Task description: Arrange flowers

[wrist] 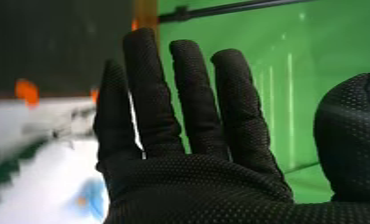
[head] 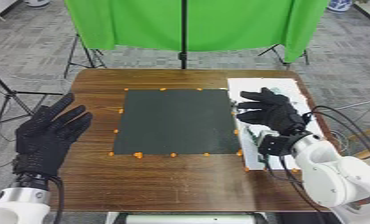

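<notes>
In the head view my right hand [head: 268, 111] is over the white sheet [head: 257, 83] on the table's right side, covering part of what lies there. Its fingers are extended with nothing held, as the right wrist view shows of the same hand [wrist: 195, 182]. Blurred green pieces [wrist: 17, 162] and a light blue patch with an orange centre [wrist: 91, 197] lie on the white sheet; their exact shapes cannot be told. My left hand [head: 44, 140] is raised at the table's left edge, fingers straight and spread, holding nothing.
A dark square mat [head: 177, 122] lies mid-table, with orange bits [head: 138, 155] around its border. The brown wooden table [head: 164, 185] extends around it. Behind stand a green cloth [head: 235, 25] and a black pole [head: 183, 52]. Cables hang beside my right arm.
</notes>
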`<state>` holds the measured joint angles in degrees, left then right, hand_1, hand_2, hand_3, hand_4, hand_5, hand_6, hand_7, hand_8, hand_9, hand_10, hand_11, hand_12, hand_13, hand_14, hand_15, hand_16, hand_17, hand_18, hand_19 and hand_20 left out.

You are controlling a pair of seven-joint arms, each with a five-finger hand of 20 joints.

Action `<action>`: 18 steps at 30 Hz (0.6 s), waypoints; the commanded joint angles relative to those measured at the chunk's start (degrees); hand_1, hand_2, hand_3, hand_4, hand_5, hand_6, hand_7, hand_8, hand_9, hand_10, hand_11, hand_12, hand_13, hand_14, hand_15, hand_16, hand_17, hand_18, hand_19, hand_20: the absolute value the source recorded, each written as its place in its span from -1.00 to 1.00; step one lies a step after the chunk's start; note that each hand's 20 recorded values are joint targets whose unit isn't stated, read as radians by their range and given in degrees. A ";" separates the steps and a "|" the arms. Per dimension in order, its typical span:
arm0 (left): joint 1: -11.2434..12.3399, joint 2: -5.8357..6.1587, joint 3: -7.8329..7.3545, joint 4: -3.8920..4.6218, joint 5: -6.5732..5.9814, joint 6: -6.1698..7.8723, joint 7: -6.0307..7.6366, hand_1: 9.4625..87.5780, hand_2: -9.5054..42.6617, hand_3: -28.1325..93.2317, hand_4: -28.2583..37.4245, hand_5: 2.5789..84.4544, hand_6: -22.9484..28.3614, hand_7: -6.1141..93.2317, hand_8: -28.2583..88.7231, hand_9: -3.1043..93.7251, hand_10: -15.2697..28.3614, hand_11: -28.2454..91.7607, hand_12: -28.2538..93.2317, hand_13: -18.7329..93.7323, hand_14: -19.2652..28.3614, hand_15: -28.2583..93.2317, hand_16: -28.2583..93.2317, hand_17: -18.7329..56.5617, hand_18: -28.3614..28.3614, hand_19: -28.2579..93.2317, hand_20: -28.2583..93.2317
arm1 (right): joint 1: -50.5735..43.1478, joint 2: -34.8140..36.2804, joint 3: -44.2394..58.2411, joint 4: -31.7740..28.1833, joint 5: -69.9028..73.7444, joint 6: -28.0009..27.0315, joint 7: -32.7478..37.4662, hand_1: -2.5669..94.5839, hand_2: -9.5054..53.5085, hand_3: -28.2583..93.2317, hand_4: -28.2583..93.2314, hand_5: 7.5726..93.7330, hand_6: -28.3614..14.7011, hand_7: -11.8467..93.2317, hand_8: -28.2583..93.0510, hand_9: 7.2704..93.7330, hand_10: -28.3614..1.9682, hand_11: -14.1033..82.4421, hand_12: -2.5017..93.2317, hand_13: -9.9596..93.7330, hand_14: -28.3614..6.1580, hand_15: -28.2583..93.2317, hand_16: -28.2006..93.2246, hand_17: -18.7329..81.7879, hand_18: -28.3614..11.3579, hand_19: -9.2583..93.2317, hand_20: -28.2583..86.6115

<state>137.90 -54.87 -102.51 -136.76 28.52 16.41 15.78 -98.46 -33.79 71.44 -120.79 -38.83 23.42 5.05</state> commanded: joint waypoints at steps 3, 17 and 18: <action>1.10 -0.13 -0.59 0.08 0.17 0.10 -0.20 -0.72 -0.32 0.74 -0.93 -0.18 0.28 -0.58 -0.68 -0.25 0.68 -0.10 -0.34 -0.24 0.99 0.22 -0.66 -0.73 1.00 0.45 -0.61 | 2.46 -1.15 -1.49 -5.72 -29.24 5.92 25.39 -0.59 -0.46 0.71 -0.97 0.02 0.17 -0.44 -0.76 0.10 -0.17 -0.37 -0.69 0.17 -0.46 0.14 -0.38 -0.28 -0.90 0.49 -0.32; 0.20 0.34 -0.96 0.41 0.59 -0.69 -1.47 -0.72 -0.32 0.74 -0.93 -0.17 0.28 -0.58 -0.68 -0.25 0.68 -0.09 -0.34 -0.24 0.99 0.23 -0.66 -0.73 1.00 0.46 -0.61 | 2.40 1.16 -8.19 -10.30 -68.81 1.88 54.85 -0.37 -0.72 0.66 -0.88 0.15 -0.03 -0.49 -0.73 0.24 -0.48 -0.26 -0.67 0.47 -0.37 0.38 -0.40 0.41 -0.40 1.00 -0.84; 0.13 0.29 -0.89 0.38 0.61 -0.65 -1.61 -0.72 -0.32 0.74 -0.93 -0.17 0.28 -0.58 -0.68 -0.25 0.68 -0.09 -0.34 -0.24 0.99 0.23 -0.66 -0.73 1.00 0.46 -0.61 | 2.29 1.17 -8.37 -10.40 -70.00 0.80 55.75 -0.36 -0.73 0.66 -0.88 0.15 -0.04 -0.49 -0.73 0.24 -0.49 -0.26 -0.67 0.48 -0.36 0.39 -0.39 0.45 -0.36 1.00 -0.84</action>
<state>137.65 -54.51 -103.51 -136.70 28.78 16.23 15.01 -96.97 -33.27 65.51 -130.80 -94.15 27.90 54.41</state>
